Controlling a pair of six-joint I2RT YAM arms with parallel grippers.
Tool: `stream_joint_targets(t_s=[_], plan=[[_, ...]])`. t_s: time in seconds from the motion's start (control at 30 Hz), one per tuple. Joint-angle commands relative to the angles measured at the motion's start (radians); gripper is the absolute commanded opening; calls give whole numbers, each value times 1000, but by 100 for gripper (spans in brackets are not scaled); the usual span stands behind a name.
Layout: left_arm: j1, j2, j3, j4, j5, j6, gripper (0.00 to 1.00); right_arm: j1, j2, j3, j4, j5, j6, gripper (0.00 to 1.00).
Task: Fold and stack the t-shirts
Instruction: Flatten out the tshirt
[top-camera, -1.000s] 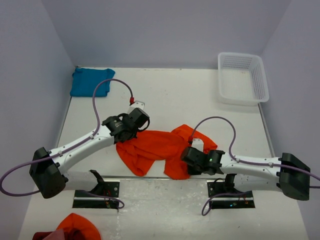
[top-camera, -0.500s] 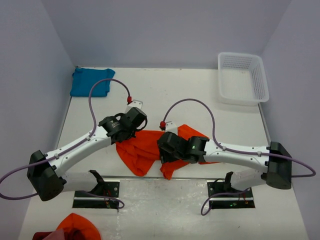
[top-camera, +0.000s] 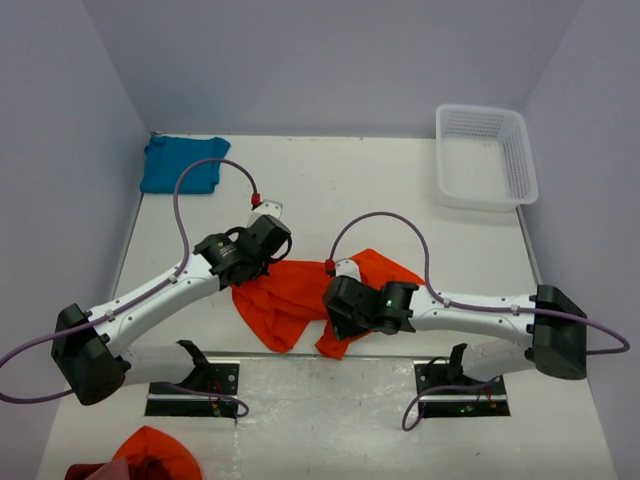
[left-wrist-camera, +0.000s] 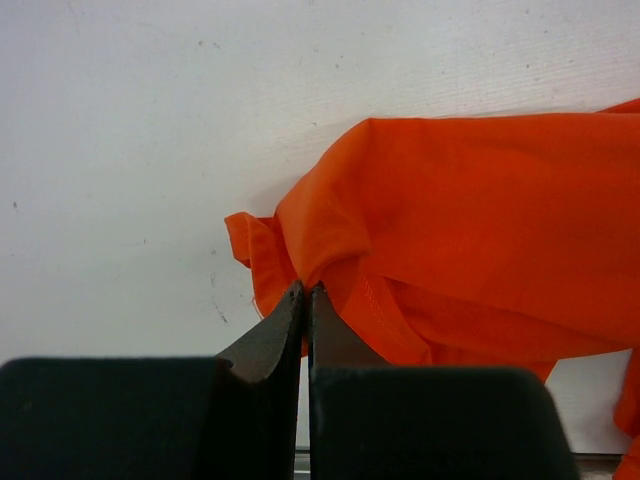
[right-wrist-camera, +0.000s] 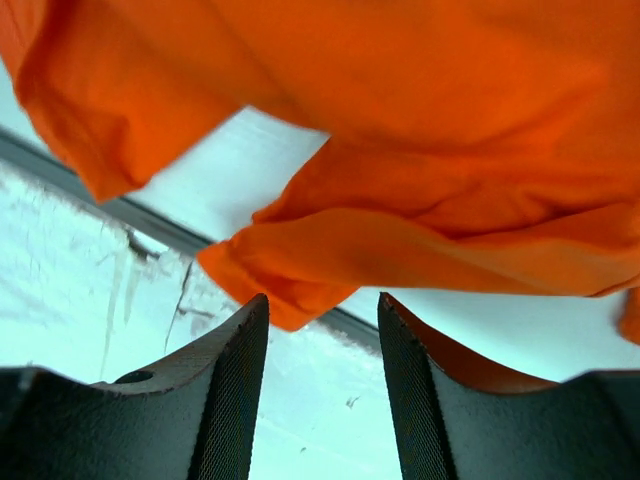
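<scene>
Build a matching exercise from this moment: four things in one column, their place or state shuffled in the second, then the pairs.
Column one
1. teal t-shirt
2. white basket
3. left gripper
4. right gripper

Column two
A. jaws apart, no cloth clamped
B. lying at the far left corner of the table
C. shut on a fold of the orange t-shirt
D. standing at the far right corner of the table

Pairs: 1-B, 2-D, 3-C, 4-A
</scene>
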Motion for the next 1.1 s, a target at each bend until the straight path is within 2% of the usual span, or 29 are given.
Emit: stream_joint_targets(t_s=[0.0,0.13,0.53,0.8,1.07], plan=[[11,-13,-4,22,17,29,0,56,38,22,43,-55,24,48],[11,-3,0,30,32,30,0,124,150,113,-15,-6,13,46],[11,-23,-17,32,38,32,0,175,338,289,-105,83,15,46],[11,-23,-40,49,12,46,0,239,618,528,-389,326,240,45],[58,10,-37,95,8,76,0,270,746,670,-582,412,369,46]])
